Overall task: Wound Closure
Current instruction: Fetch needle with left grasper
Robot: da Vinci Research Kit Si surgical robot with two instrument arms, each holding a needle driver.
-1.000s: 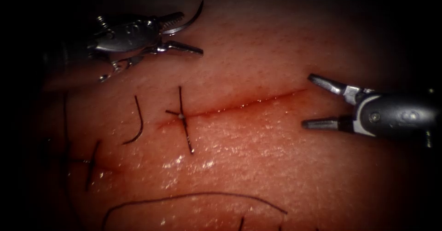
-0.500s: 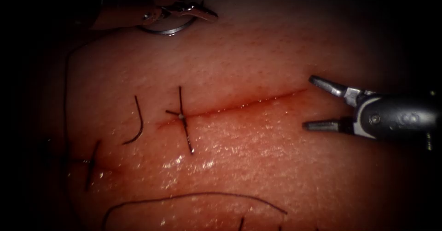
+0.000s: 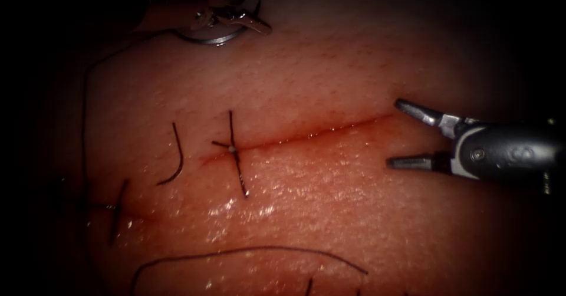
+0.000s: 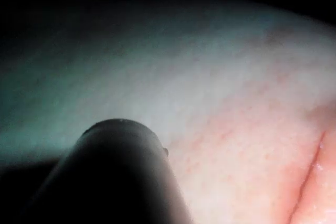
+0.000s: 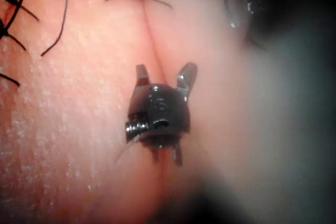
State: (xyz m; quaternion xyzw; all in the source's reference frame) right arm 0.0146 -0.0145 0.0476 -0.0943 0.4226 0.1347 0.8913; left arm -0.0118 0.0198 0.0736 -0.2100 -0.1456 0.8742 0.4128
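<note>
The left arm's steel needle driver (image 3: 236,20) sits at the far upper left of the reddish pork-belly tissue (image 3: 330,213), its jaws open around the curved silver needle (image 3: 209,38), which lies ungripped on the tissue. Thin dark thread (image 3: 84,113) trails down from it. The right arm's grey needle driver (image 3: 407,134) hovers wide open, empty, at the right end of the long red cut (image 3: 312,135)

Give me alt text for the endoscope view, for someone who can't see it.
The left hand is open at the curved needle, which rests on the tissue, at the picture's upper left. The right hand hovers open and empty at the cut's right end. One knotted stitch crosses the cut's left end.
</note>
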